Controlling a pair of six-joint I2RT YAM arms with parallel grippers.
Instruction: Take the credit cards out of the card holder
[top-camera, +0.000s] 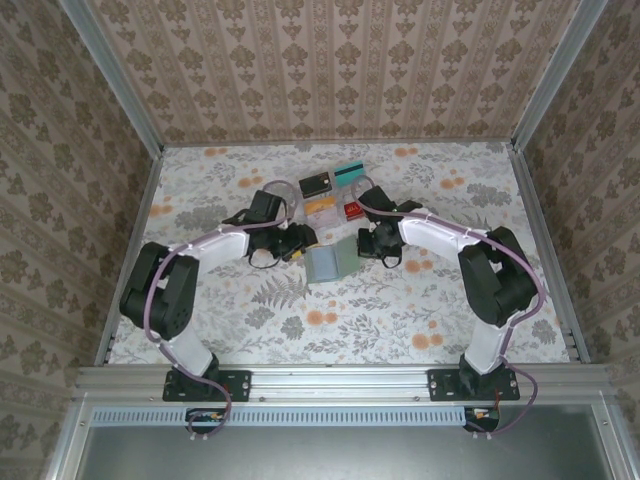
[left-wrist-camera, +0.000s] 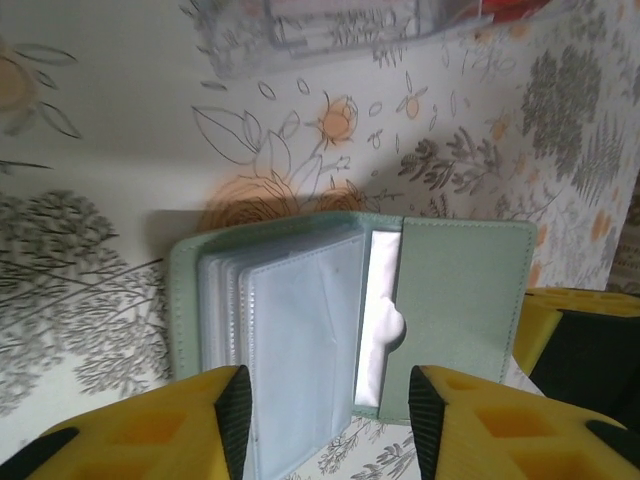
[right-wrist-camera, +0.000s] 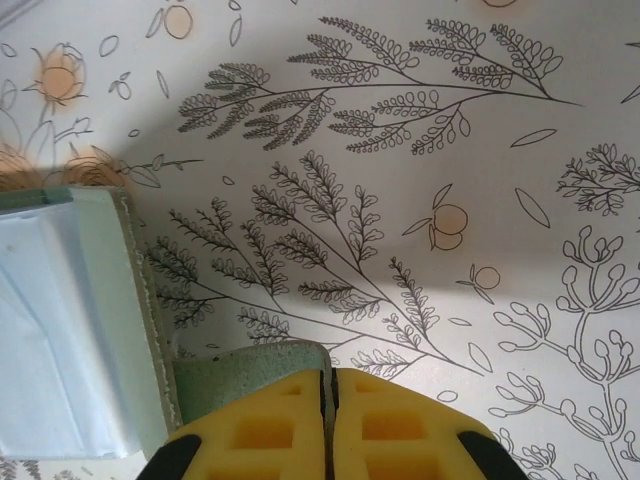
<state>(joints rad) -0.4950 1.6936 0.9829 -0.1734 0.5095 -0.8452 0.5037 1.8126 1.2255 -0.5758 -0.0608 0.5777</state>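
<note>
Card holder (top-camera: 330, 263) open on table (top-camera: 400, 320), likely light, floppy, slick; best pinned by cover edge (right-wrist-camera: 250, 365), picked at clear sleeves (left-wrist-camera: 290, 330); right gripper (right-wrist-camera: 328, 385) pinched shut on that edge; left gripper (left-wrist-camera: 325, 410) part-wide astride sleeves.

Flat grey-green folding card holder (left-wrist-camera: 470, 290) has pale bluish sleeves (left-wrist-camera: 300, 350). The white table cover (top-camera: 250, 320) bears grey ferns and orange blossoms. Beyond the holder lie a thin teal plastic card (top-camera: 350, 170) and a thin red plastic card (top-camera: 351, 211).

The floral surface (top-camera: 250, 300) carries the open card holder (top-camera: 330, 263). Just beyond it lie an orange-yellow card (top-camera: 320, 209) and a red card (top-camera: 352, 211), and farther beyond a dark card (top-camera: 316, 184) and a teal card (top-camera: 350, 171).
</note>
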